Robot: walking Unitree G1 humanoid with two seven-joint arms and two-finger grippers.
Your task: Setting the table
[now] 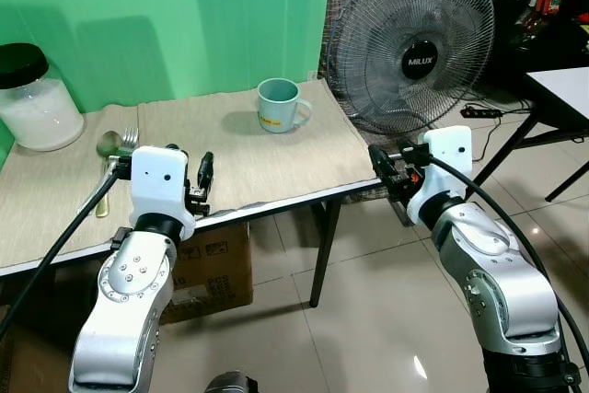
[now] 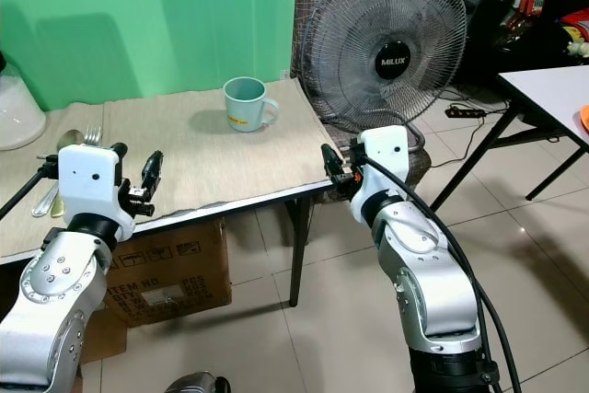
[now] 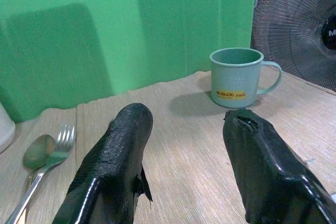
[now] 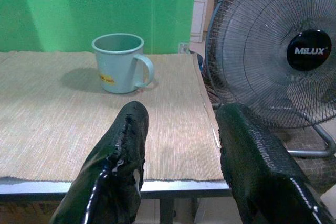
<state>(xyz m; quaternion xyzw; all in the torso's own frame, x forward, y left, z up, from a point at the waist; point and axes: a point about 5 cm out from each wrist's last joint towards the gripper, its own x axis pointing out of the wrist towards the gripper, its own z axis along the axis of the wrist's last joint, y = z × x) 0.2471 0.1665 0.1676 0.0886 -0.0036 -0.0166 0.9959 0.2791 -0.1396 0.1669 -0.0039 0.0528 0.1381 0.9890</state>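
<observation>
While the robot stood at the near edge, the counter (image 1: 276,149) lay under a woven beige mat, with a large pedestal fan (image 1: 411,41) just off its right end. A lidded glass jar (image 1: 35,98) sat at the far left. The teal mug (image 1: 279,105) stood upright toward the far right, handle to the right, well apart from the spoon (image 1: 107,144) and fork (image 1: 128,140) lying side by side at the left. The left claw (image 1: 204,181) hovered over the front edge and the right claw (image 1: 379,165) off the right corner, both open and empty, seemingly poised to gather the pieces into one place setting.
</observation>
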